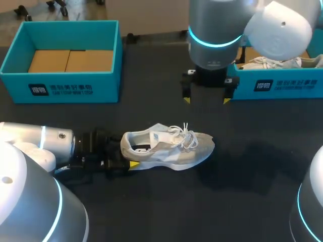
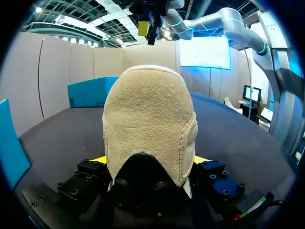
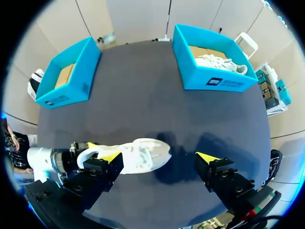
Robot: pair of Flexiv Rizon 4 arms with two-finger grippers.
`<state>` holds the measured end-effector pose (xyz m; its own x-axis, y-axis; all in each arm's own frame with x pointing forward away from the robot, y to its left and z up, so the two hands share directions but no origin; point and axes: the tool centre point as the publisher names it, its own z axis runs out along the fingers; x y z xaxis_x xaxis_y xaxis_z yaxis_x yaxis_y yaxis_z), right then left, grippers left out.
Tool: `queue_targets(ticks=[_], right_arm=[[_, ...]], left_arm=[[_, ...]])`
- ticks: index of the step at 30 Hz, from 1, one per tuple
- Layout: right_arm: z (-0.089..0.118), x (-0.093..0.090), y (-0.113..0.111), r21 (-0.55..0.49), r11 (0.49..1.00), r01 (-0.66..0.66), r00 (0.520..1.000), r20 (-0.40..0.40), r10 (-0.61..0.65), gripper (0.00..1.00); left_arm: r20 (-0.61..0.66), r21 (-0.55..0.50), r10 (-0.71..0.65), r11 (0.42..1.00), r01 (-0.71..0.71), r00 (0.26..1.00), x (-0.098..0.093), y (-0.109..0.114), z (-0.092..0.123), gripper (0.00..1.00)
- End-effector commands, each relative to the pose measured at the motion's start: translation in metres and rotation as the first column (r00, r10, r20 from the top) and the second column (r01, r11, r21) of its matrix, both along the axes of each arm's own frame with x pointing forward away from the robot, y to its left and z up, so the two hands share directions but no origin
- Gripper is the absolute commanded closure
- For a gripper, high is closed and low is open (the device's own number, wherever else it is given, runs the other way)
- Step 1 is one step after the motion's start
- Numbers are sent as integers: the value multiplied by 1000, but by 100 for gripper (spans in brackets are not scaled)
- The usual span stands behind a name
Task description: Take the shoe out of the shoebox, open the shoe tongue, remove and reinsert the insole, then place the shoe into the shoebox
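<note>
Soft overhead light spreads evenly over the dark surface (image 1: 151,212) as I watch remotely. The right arm throws a faint, diffuse shadow (image 1: 229,166) to the right of the shoe. The right wrist view shows two such smudges beside it. The white shells of the right arm (image 1: 280,27) and left arm (image 1: 30,143) catch mild glare, and cyan rings glow on both. Seen from the left wrist, the heel is evenly lit, with deep shade beneath it.

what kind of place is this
Probably a robot lab bench: a dark table, two teal shoeboxes, a sneaker gripped at the heel by the left gripper, the right gripper open.
</note>
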<state>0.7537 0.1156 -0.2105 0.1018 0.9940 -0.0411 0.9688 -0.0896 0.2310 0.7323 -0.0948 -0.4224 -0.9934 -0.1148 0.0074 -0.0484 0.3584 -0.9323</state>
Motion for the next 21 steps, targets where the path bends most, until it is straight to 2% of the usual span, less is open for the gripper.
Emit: queue_targets(ticks=[1,8,10,15,21], right_arm=[[0,-7,24,-64,997,34,999,-8,-34,0],[-5,-23,52,-143,988,59,997,-39,-66,0],[-6,-28,60,-121,990,66,997,-22,-70,0],[-11,-37,75,-149,986,75,996,-26,-79,0],[-30,-52,91,-141,984,109,994,-14,-112,0]], left_arm=[[-1,5,-1,1000,1,1000,-1,0,-3,100],[-1,5,-1,1000,1,1000,-1,0,-3,100],[-1,5,-1,1000,1,1000,-1,0,-3,100],[-1,5,-1,1000,1,1000,-1,0,-3,100],[-1,5,-1,1000,1,1000,-1,0,-3,100]])
